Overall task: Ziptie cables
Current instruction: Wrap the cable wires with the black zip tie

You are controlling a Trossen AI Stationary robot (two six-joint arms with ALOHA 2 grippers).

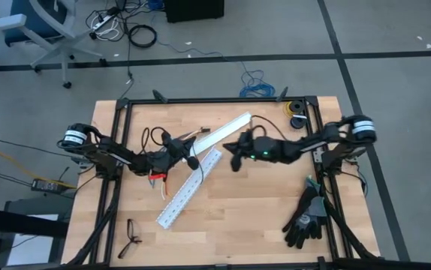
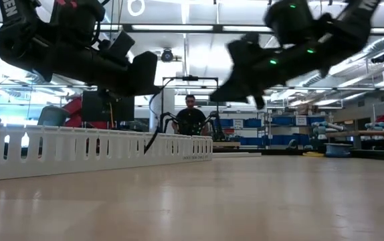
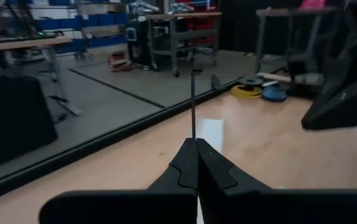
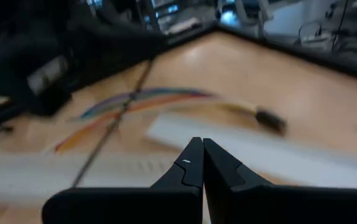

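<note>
Cables (image 4: 141,102) lie on the table (image 1: 260,210) beside the white duct (image 4: 290,155). I see my left gripper (image 3: 195,152) pinching the ziptie (image 3: 193,99) upright; my right gripper (image 4: 197,149) hovers near with fingers pressed together, holding nothing.

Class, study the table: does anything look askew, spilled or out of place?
Yes. The two white duct pieces lie crooked, slanting across the table, and a pair of black gloves sits crumpled at the table's right edge. Nothing spilled.
</note>
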